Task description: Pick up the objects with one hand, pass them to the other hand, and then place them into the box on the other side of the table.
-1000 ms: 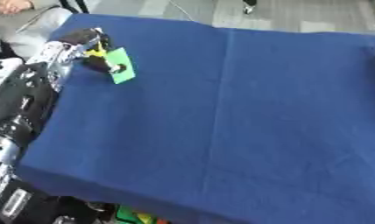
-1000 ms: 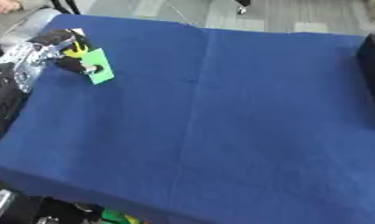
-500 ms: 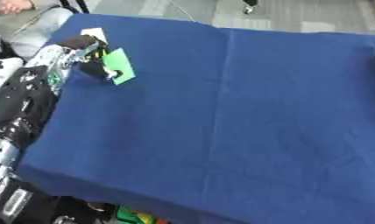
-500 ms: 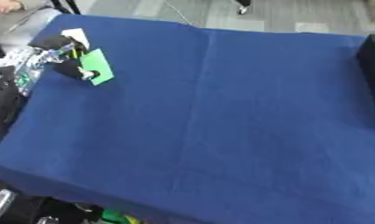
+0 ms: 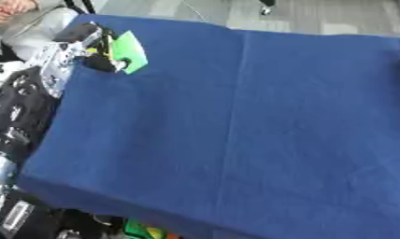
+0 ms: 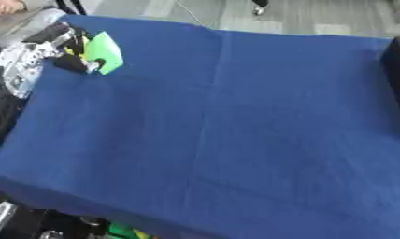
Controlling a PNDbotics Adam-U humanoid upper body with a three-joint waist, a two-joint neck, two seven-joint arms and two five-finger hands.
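Note:
At the far left of the blue table, my left hand [image 5: 87, 49] is curled round a flat bright green object [image 5: 127, 52], with a bit of yellow showing between hand and object. The green object is tilted and looks lifted off the cloth. The left arm [image 5: 27, 93] runs down the left edge, black with silver parts. A dark box [image 6: 399, 63] shows only as a sliver at the right edge in the right eye view. My right hand shows in no view.
The blue cloth-covered table [image 5: 236, 121] fills most of the view. Its near edge runs across the bottom, with coloured things [image 5: 146, 230] on the floor beneath. A person's sleeve [image 5: 32, 23] sits beyond the far left corner.
My left hand has lifted the green object off the cloth and tilted it; it sits slightly higher than a second ago.

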